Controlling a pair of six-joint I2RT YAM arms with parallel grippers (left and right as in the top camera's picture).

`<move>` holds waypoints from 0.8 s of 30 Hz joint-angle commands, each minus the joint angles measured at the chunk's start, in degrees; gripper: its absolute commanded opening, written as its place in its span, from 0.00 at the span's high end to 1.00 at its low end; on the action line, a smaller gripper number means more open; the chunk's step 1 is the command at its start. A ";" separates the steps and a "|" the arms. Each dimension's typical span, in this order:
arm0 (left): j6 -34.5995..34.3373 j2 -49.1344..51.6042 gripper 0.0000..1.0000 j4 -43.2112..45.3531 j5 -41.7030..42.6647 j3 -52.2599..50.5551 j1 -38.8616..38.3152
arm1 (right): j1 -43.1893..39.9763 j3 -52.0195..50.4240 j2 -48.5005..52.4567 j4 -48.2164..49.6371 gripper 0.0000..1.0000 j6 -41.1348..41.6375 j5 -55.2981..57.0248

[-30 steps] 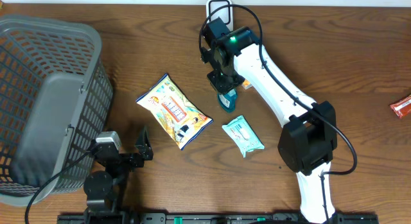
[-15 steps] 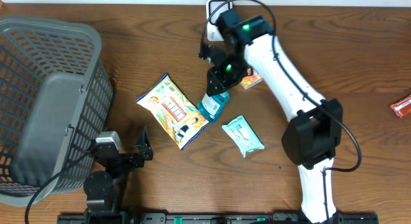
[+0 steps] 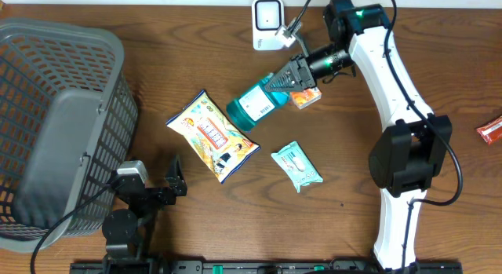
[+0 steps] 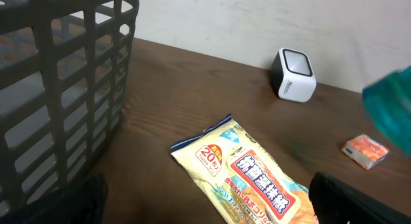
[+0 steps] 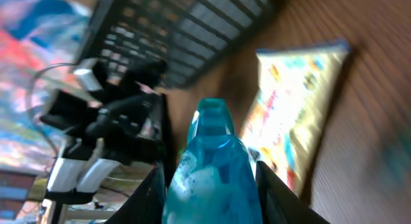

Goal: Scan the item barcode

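Teal translucent bottle [image 3: 252,107], white barcode label on its side, tipped near horizontal, base toward lower left. Cap end clamped in right gripper [image 3: 285,78]. White scanner [image 3: 268,13], dark window, upright at far table edge; near bottle, not touching.

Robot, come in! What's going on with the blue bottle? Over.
Right hand shut on teal plastic bottle, tilted. Left hand open, empty. Small white scanner close by, nothing between.
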 commanded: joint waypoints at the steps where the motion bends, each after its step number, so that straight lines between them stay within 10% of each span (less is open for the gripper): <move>1: -0.52 -0.31 0.00 -1.55 -0.28 -0.83 -0.22 | 1.36 0.39 -0.15 -0.13 0.97 -10.60 -16.52; 24: -0.55 -0.31 0.00 -1.55 -0.31 -0.83 -0.22 | 7.32 -3.89 0.31 10.12 0.96 -10.32 -22.34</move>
